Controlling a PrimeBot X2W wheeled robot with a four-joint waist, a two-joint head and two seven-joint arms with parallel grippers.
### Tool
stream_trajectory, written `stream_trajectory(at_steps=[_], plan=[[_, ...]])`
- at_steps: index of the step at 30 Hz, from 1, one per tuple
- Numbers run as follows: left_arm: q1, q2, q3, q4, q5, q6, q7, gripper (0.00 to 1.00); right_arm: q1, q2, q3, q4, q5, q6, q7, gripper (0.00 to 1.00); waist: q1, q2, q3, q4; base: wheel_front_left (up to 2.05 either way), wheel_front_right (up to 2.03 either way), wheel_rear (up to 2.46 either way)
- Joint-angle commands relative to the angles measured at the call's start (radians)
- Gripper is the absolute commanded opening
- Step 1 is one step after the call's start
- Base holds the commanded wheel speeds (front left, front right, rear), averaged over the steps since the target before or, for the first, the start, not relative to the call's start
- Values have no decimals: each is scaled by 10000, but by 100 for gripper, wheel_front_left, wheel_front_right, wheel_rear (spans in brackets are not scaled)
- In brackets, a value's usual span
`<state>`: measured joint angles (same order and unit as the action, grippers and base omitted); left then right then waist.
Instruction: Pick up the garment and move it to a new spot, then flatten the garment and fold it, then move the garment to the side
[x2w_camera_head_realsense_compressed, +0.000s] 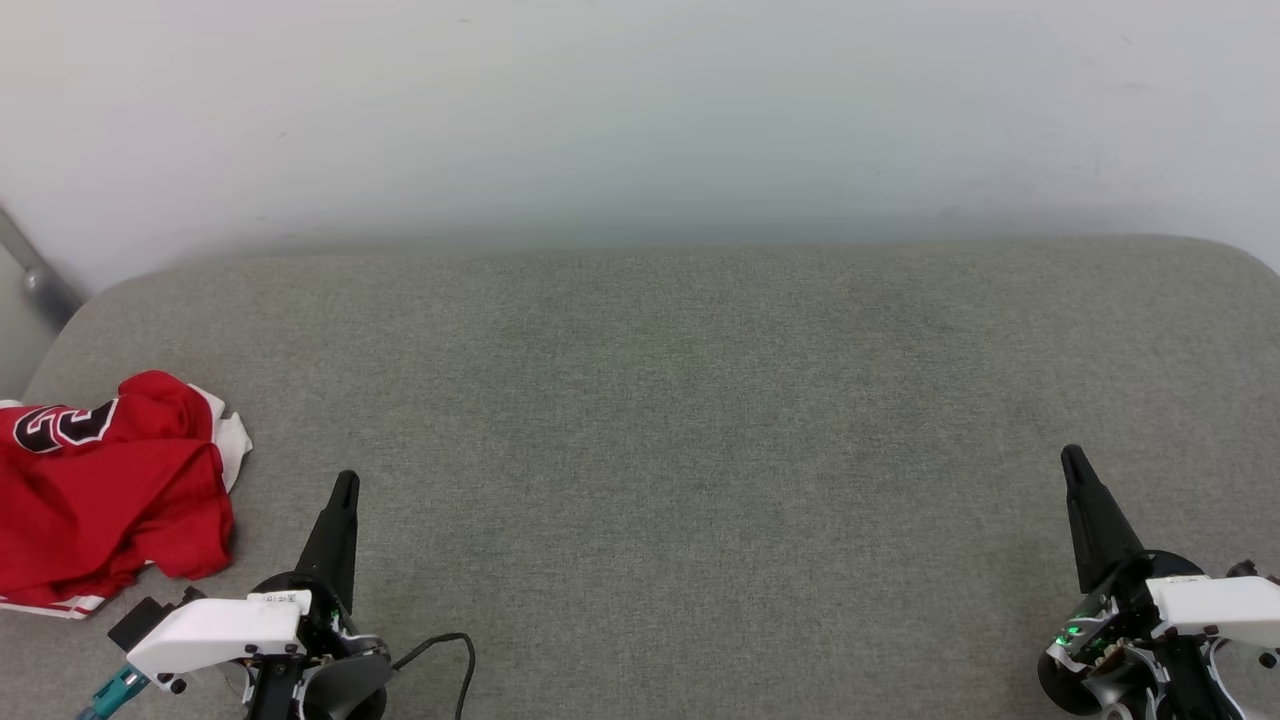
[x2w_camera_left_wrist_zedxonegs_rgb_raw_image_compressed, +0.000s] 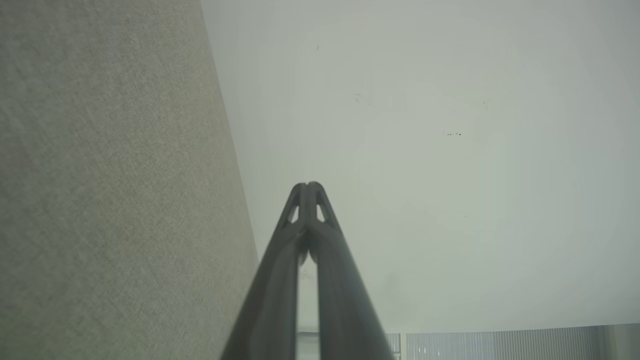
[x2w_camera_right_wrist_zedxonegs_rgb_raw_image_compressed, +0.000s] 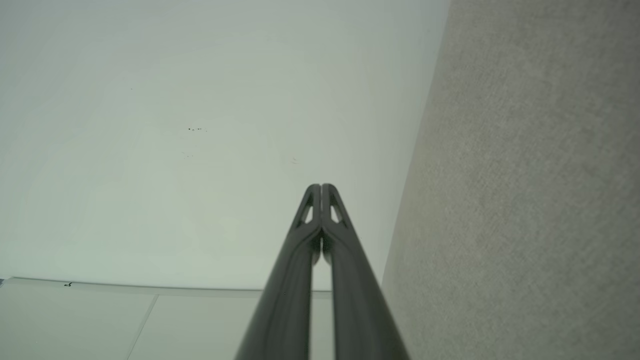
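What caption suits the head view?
Crumpled red jersey lies on the grey table top beside the shut left claw; right claw shut too.

A big grey cloth-covered table holds a crumpled red shirt (x2w_camera_head_realsense_compressed: 105, 495) at its left edge.

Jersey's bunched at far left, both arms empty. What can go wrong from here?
1. The garment runs off the head view's left edge; its hidden part could spoil grasp planning.
2. It is crumpled in layers, so the left fingers, now shut, may pinch several folds.
3. The right fingers sit far across the grey fabric surface, a long reach.
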<state>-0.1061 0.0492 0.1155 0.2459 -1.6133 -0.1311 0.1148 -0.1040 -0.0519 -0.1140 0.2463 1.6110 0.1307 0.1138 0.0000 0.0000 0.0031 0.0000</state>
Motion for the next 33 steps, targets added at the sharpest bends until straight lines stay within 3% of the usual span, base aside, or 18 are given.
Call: stream_trajectory(at_steps=[1, 18, 19, 33], plan=[[-58, -12, 11, -13, 10, -37, 7, 0, -115, 37, 0, 2, 39, 0, 1, 0, 0, 0, 0, 0, 0, 0, 0], [-58, -12, 11, -13, 10, -37, 7, 0, -115, 37, 0, 2, 39, 0, 1, 0, 0, 0, 0, 0, 0, 0, 0], [0, 0, -1, 0, 0, 0, 0, 100, 0, 0, 0, -1, 0, 0, 0, 100, 0, 0, 0, 0, 0, 0, 0], [-16, -6, -759, -202, 324, 2, -615, 100, 163, -51, 476, -261, -378, 0, -587, 100, 0, 0, 9, -27, 0, 0, 0]])
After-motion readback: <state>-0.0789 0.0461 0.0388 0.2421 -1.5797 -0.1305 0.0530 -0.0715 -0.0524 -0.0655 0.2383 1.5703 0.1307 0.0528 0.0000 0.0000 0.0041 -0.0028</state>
